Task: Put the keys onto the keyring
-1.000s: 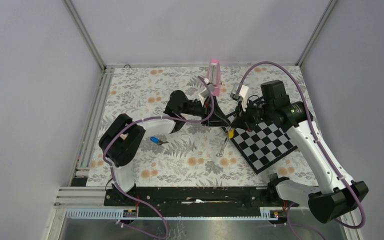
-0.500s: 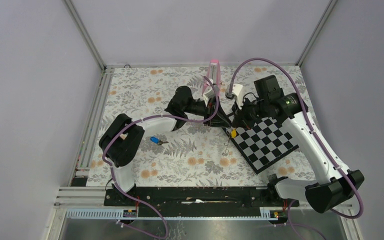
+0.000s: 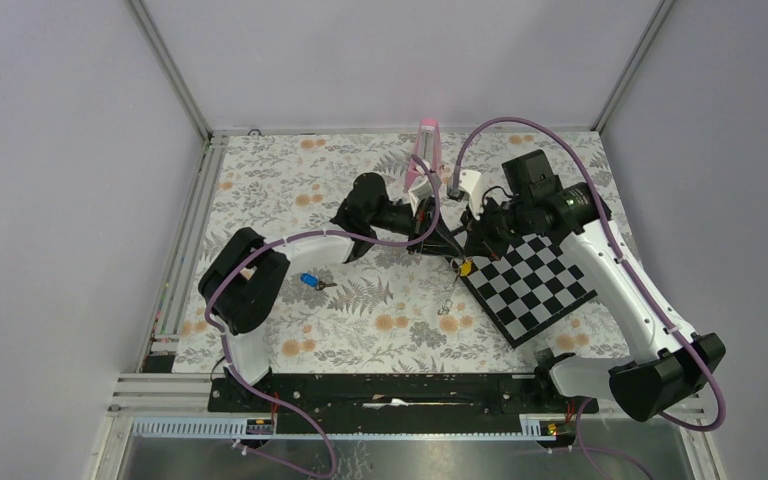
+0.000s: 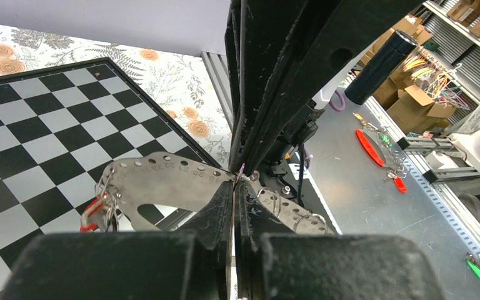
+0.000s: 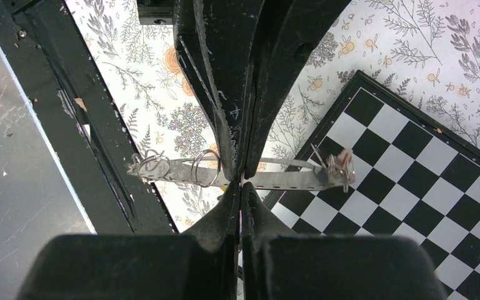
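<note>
The keyring is a grey perforated strap carrying silver rings and a small red piece. It hangs above the mat, with the yellow key at its top. My right gripper is shut on the strap's middle. Meeting it from the opposite side, my left gripper is shut on the same strap, tip to tip with the right one. From above, both grippers touch near the board's corner. The blue key lies alone on the mat, beside the left arm.
A black-and-white chequered board lies on the floral mat under the right arm. A pink block stands at the back, just behind the left wrist. Metal rails run along the left and near edges.
My left gripper closed on the strap. The right gripper turned slightly, keeping the keyring and yellow key in about the same place.
</note>
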`<state>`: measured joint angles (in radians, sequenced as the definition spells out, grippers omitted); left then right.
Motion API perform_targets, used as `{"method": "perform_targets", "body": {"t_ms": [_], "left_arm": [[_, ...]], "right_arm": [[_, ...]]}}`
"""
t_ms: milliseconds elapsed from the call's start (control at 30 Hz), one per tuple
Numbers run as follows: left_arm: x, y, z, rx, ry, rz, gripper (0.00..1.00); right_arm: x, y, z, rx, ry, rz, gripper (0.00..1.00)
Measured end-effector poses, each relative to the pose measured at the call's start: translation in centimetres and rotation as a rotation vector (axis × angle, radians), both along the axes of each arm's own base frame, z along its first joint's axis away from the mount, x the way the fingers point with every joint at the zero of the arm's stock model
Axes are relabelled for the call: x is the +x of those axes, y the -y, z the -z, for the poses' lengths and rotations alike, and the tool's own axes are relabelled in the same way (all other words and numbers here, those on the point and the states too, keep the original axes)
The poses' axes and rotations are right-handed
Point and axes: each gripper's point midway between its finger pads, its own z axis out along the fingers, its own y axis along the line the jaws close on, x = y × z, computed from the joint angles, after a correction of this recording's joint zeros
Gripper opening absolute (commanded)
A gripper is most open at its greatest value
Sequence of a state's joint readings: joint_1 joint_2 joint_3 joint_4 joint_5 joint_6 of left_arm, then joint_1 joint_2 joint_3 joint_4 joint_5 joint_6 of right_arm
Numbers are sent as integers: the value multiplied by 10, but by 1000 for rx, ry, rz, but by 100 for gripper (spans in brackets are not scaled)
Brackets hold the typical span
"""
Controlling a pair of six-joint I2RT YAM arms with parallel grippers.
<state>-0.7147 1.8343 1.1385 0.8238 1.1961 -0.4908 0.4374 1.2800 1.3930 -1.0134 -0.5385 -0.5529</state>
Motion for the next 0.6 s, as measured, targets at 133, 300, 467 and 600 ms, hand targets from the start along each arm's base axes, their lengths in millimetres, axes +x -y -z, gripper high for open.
{"method": "perform_targets", "body": {"t_ms": [133, 300, 467, 600], "left_arm": [[-3, -2, -4, -14, -15, 6, 0], [-10, -7, -16, -65, -41, 15, 0], [-14, -10, -26, -104, -42, 23, 0], [-15, -10, -29, -116, -45, 17, 0]], "right_arm": [[1, -1, -2, 9, 9, 5, 13], [-4, -4, -12, 61, 60, 8, 27], [-6, -5, -24, 128, 100, 18, 33], [-8, -5, -26, 174, 104, 20, 30]]}}
